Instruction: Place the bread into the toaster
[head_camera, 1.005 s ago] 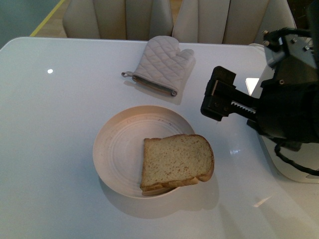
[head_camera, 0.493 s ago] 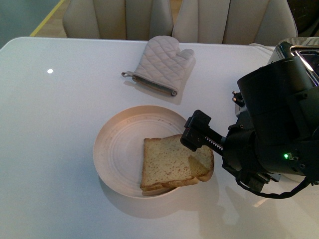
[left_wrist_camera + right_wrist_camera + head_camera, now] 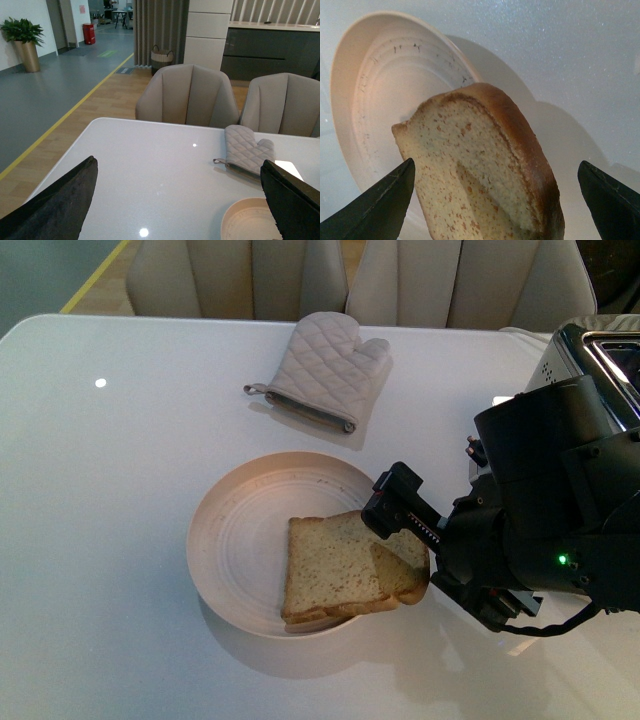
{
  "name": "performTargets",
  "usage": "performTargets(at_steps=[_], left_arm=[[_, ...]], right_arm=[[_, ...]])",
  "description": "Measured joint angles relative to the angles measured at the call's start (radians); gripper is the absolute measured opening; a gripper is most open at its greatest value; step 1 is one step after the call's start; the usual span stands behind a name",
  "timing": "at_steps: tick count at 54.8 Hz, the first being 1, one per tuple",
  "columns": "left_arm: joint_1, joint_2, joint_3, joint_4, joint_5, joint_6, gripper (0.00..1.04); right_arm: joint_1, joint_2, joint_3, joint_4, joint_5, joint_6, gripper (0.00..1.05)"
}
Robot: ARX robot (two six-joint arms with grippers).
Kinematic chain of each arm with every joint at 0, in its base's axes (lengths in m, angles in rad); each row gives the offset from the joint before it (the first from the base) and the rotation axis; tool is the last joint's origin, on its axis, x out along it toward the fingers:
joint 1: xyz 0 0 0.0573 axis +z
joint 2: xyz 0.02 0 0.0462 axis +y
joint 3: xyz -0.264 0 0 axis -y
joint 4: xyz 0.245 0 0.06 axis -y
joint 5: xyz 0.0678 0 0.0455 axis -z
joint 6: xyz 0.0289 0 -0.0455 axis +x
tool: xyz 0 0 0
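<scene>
The bread [image 3: 335, 570], a tan speckled slice with a brown crust, lies on the right side of a cream plate [image 3: 215, 530]. My right gripper [image 3: 398, 530] is open and hovers over the slice's rounded end. In the right wrist view the bread [image 3: 470, 165] lies between the two dark fingertips [image 3: 380, 205], apart from both. The toaster [image 3: 600, 350], with its chrome top, stands at the far right, mostly hidden behind my right arm. My left gripper [image 3: 177, 200] is open and empty above the table; it does not show in the front view.
A grey quilted oven mitt [image 3: 325, 370] lies behind the plate; it also shows in the left wrist view [image 3: 245, 150]. Beige chairs [image 3: 250, 275] stand along the table's far edge. The plate's rim shows in the left wrist view [image 3: 235, 215].
My right arm has come down over the bread's rounded end. The bread and plate have not moved.
</scene>
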Motion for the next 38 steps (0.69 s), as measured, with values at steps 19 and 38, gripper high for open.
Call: performTargets(at_steps=[19,38], left_arm=[[0.000,0.000,0.000,0.000,0.000,0.000,0.97],[0.000,0.000,0.000,0.000,0.000,0.000,0.97]], right_arm=[[0.004,0.018,0.011,-0.013,-0.014,0.010,0.80],[0.011,0.021,0.015,-0.006,0.009,0.001,0.21]])
